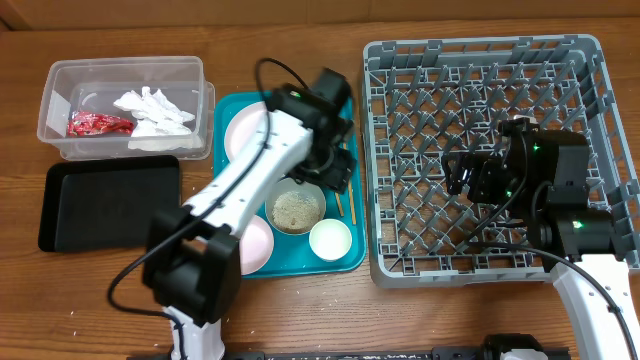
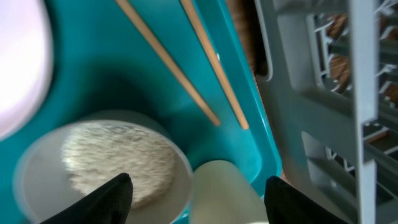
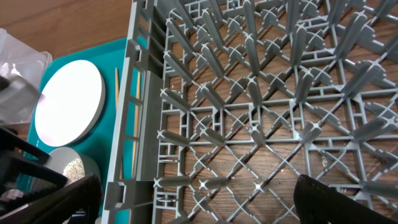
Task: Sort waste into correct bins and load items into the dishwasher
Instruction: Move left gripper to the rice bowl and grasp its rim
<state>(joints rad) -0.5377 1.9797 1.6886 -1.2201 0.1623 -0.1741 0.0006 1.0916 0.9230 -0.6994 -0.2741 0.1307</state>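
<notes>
Hovering with left fingers [image 2: 115, 196] partly open above the grey metal bowl [image 2: 37, 180]: round, filled with white rice [image 2: 118, 155], seated on the teal tray [image 2: 124, 81], partly under one finger, chopsticks [image 2: 168, 62] beyond. Holding right fingers [image 3: 62, 199] apart over the dish rack [image 3: 146, 112].

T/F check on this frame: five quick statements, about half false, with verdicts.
The crumpled red shiny wrapper lies in the clear rectangular plastic tub. True.
The large square grey plastic dish rack holds a plate. False: no dishes in it.
The grey metal bowl sits on the flat teal tray. True.
The two thin wooden chopsticks lie in the rack. False: on the teal tray.
The left gripper is shut. False: open over the bowl.
</notes>
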